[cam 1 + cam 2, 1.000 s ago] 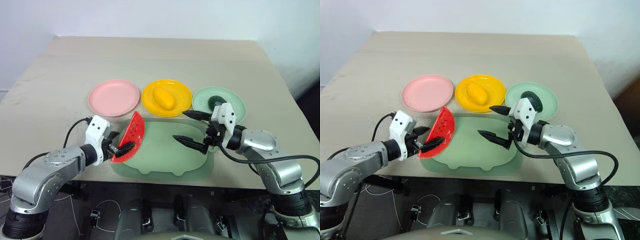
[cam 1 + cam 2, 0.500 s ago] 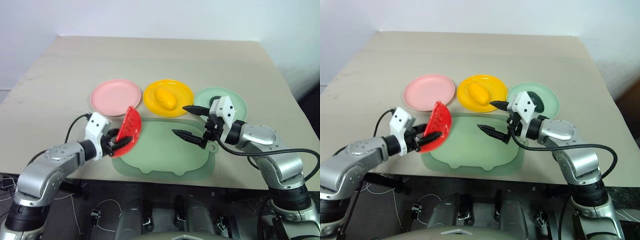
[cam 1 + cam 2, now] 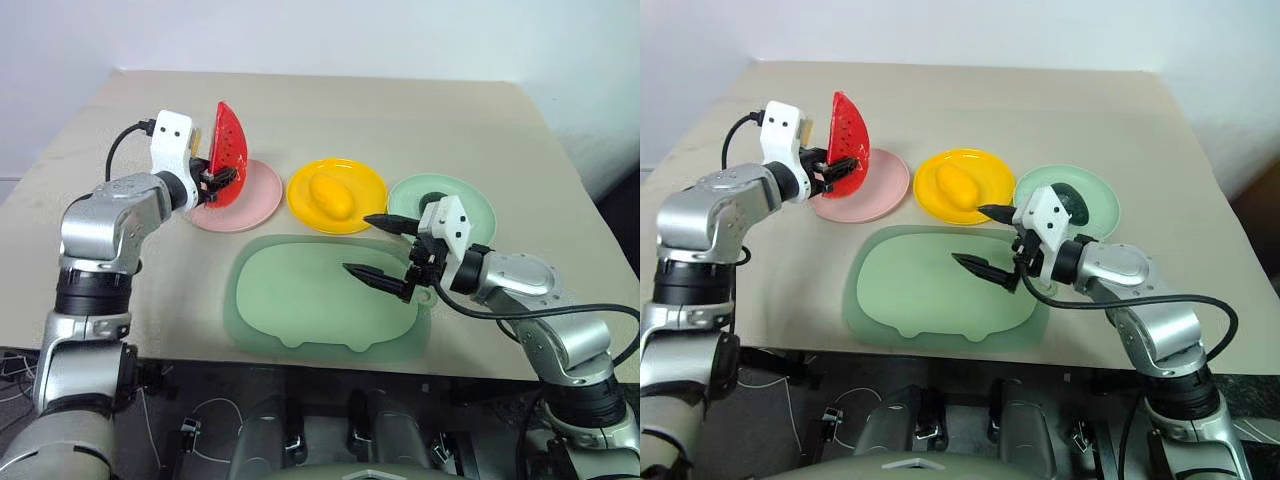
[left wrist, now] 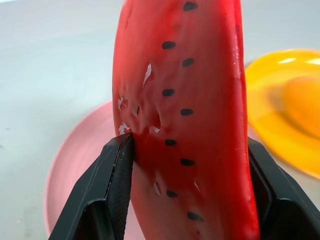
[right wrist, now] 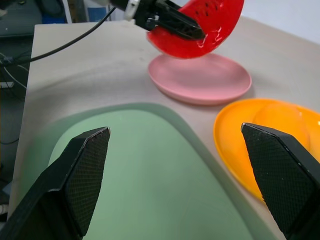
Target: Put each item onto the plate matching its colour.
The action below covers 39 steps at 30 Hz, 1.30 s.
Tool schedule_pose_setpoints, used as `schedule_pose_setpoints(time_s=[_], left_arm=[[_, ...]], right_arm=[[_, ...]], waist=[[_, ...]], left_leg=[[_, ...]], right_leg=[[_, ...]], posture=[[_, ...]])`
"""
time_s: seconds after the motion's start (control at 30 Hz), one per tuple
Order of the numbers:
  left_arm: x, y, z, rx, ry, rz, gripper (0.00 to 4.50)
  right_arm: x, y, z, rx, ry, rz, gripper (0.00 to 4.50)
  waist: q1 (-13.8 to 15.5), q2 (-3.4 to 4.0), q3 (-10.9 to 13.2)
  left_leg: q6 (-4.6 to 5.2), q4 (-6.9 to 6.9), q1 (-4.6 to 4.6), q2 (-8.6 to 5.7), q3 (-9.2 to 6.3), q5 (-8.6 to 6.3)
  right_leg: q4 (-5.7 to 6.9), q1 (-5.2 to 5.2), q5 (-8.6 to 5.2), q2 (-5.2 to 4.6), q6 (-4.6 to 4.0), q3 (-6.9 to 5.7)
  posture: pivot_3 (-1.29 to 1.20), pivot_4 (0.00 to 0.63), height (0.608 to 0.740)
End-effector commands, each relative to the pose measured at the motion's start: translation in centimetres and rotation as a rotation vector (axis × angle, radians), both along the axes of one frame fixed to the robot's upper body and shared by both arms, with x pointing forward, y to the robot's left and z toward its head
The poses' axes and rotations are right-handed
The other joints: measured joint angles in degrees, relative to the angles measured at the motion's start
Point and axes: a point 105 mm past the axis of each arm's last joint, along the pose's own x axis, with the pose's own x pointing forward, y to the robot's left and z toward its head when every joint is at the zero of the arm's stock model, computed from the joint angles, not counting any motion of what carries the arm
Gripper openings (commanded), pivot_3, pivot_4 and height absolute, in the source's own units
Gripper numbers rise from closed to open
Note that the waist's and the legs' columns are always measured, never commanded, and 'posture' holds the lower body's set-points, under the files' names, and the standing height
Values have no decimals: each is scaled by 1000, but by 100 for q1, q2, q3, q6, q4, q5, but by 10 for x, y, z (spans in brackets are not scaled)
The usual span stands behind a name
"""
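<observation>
Your watermelon wedge (image 3: 229, 150) has left the green mat (image 3: 320, 300) where it hung a second ago; it is now held on edge in the air above the pink plate (image 3: 250, 205), not yet touching it. The left end effector (image 3: 212, 180) is clamped on the wedge, one finger on each flat face. That means only the lowering and release remain for this item. The mango (image 3: 329, 195) already lies on the yellow plate (image 3: 365, 180) and the avocado (image 3: 432, 200) on the pale green plate (image 3: 470, 205). Your right end effector (image 3: 385, 250) has kept its place over the mat's far corner, fingers spread wide and empty. The bench (image 3: 320, 120) beyond is bare.
</observation>
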Motion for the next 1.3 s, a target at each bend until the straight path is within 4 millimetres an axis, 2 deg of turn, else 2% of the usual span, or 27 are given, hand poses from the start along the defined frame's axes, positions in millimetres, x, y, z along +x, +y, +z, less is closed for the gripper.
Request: schedule_pose_setpoints(time_s=[0.03,0.23,0.3,0.33,0.43,0.47,0.63,0.83,0.93,1.07,1.17,1.3], left_arm=[[8,1,7,9,-14,13,2404],[13,11,-10,9,82,42,2404],[14,14,-11,0,88,47,3106],[14,15,-12,0,88,45,3278],[11,13,-16,10,99,15,4355],[11,13,-16,9,102,10,4437],[10,15,-11,10,73,13,4437],[-3,19,12,28,-35,-13,4437],[-16,21,15,26,-69,-63,4437],[-36,20,30,-24,-192,-161,4437],[-67,11,26,20,-301,-354,4437],[-94,14,17,-28,-313,-419,4437]], right_arm=[[-3,-1,4,4,-45,4,4500],[0,-9,3,0,-48,-13,4500],[1,-10,4,-7,-51,-15,4500],[1,-10,6,-8,-53,-13,4500],[2,-10,10,-10,-61,-11,4500],[2,-10,10,-10,-63,-11,4500],[2,-7,13,-11,-71,-14,4500],[2,-9,17,13,-71,-18,4500],[2,-12,15,38,-32,-20,4500],[2,-13,17,86,-12,-27,4500],[-1,-16,17,97,-15,-28,4500],[0,-22,16,116,-3,-47,4500]], waist=[[-11,0,0],[-10,-2,1],[-10,-2,1],[-9,-2,1],[2,-3,2],[1,-3,2],[-3,-3,2],[-12,-3,2],[-15,-2,1],[-10,-3,1],[-12,-1,1],[3,-2,1]], left_leg=[[0,1,0,1,0,0],[0,7,0,2,-1,0],[1,8,0,2,-2,0],[1,9,0,2,-3,0],[1,13,-2,2,-4,0],[1,14,-2,1,-4,0],[2,15,-2,1,-5,-1],[2,15,-2,2,-5,0],[2,15,-1,2,-5,0],[1,15,1,3,-5,-1],[2,16,0,2,-5,-2],[3,17,0,2,-5,-3]], right_leg=[[1,0,0,1,0,0],[4,0,-1,0,1,0],[5,0,-1,-2,1,0],[5,0,-1,-2,1,0],[7,0,0,-4,0,0],[7,1,0,-4,0,0],[9,1,0,-5,-1,0],[12,0,0,-4,-1,0],[15,0,0,-4,-1,0],[15,0,0,-5,-1,0],[12,2,0,-8,-2,1],[12,1,0,-9,-3,1]], posture=[[0,150,696],[0,150,696],[0,150,696],[0,150,696],[0,150,696],[0,150,696],[0,150,696],[0,150,696],[0,150,696],[0,150,696],[0,150,696],[0,150,696]])
